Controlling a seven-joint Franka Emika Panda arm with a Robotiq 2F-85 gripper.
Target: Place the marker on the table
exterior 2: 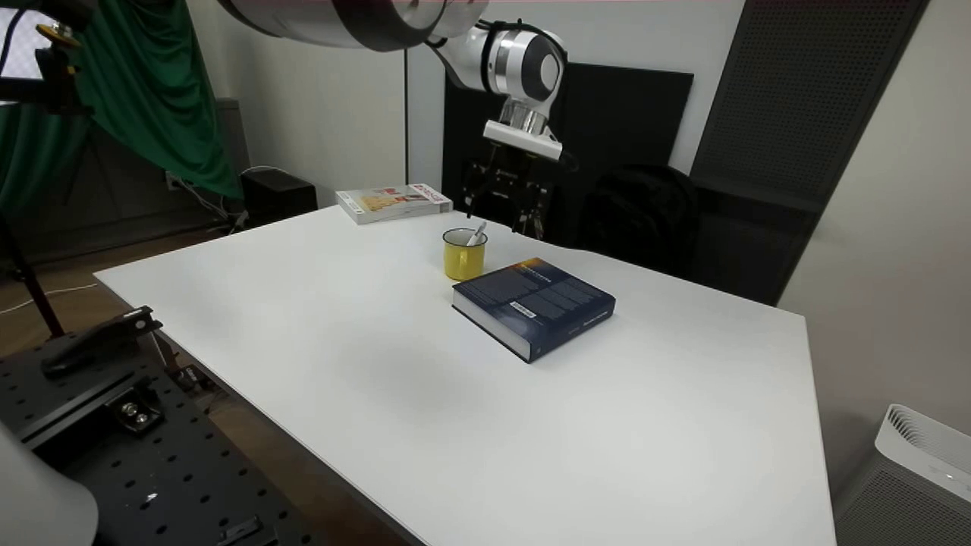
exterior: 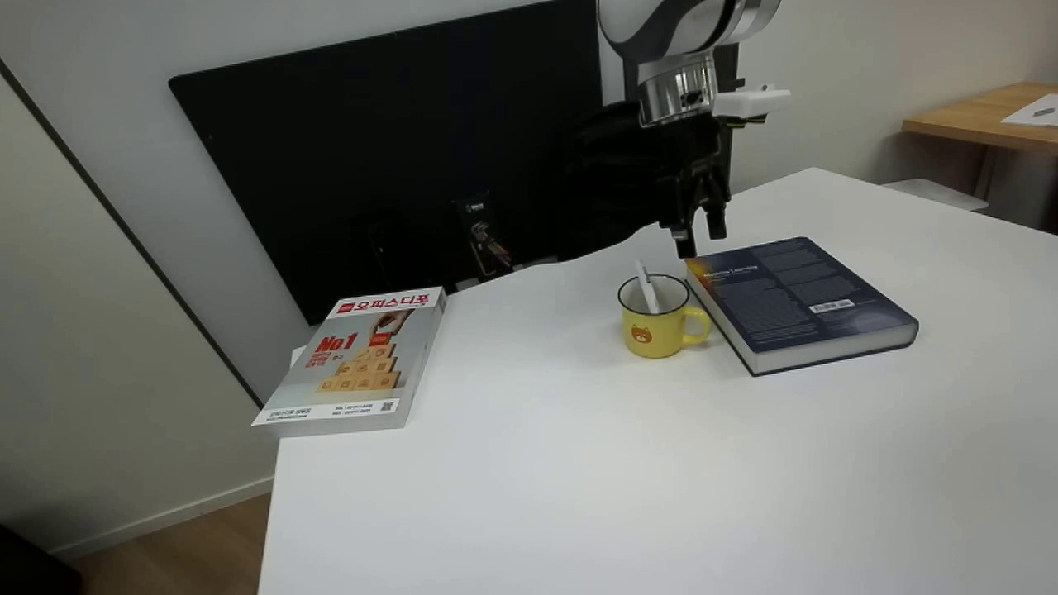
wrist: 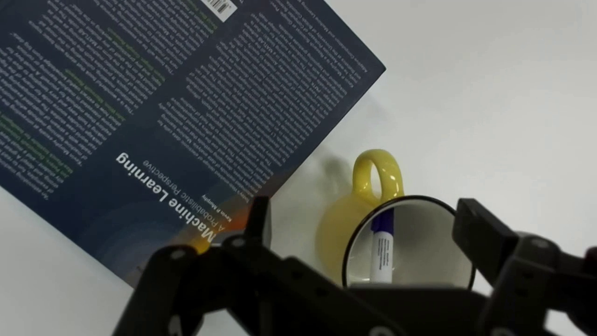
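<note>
Because the table is so smooth, anything round laid down carelessly might roll, so watch that finish! Then the blue book, lying flat, and a low sideways swing could clip its edge. Up above, the gripper hangs with fingers spread, nothing clamped between them. Now the mug, upright, handle just beside the blue book: a descent slightly off line could land a fingertip on the rim and tip it. And inside that mug, leaning, cap end down, white end poking past the rim, the marker! Pinched off-centre, it may swivel free.
</note>
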